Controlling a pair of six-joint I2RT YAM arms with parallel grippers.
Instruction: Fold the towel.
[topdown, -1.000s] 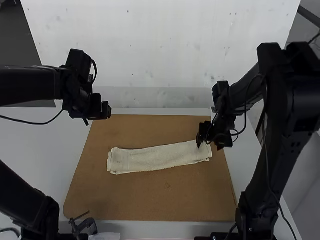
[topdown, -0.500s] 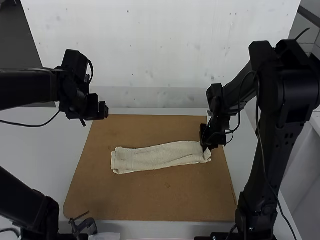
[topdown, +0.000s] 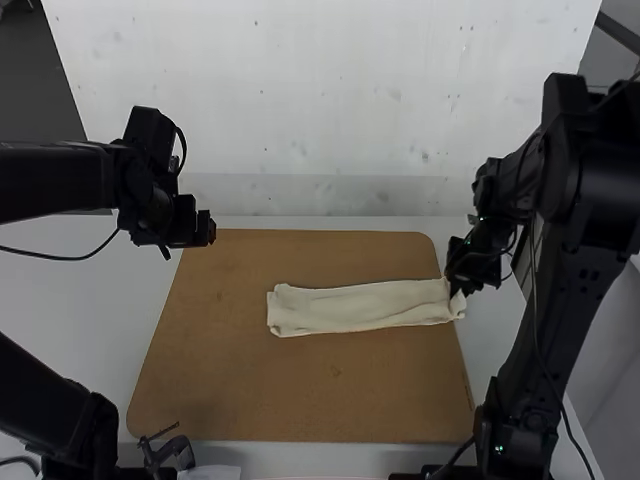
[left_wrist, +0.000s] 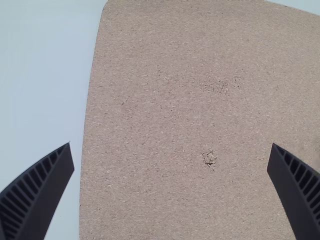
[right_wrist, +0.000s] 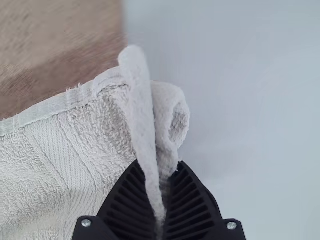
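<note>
Towel (topdown: 360, 307), cream-white terry cloth, lies in a long, narrow folded strip on the right-hand half of the brown board (topdown: 300, 390), running from near its middle to its right edge and a little over it. Its left end is flat, with layered edges showing; its right end is bunched where I hold it. Close up, I see a smooth hem along one side and a flat woven band crossing the looped pile.

My right gripper (topdown: 457, 288) has that right end: its black, ribbed fingers (right_wrist: 127, 200) are closed on a pinch of cloth, and a narrow, rounded fold stands up between them. Just beside this fold, touching it, the cloth curls into a small open loop. The pinch is at the board's edge, with the smooth, pale worktop (topdown: 490, 355) next to it.

My left gripper (topdown: 212, 230) is well apart from the towel, by the far left corner of the board. Its black, ribbed fingers (left_wrist: 35, 195) are spread wide, and between them I see the board's speckled surface, marked with small dark pits. A small black clamp-like piece (topdown: 168, 453) sits at the board's near edge, towards its left corner.
</note>
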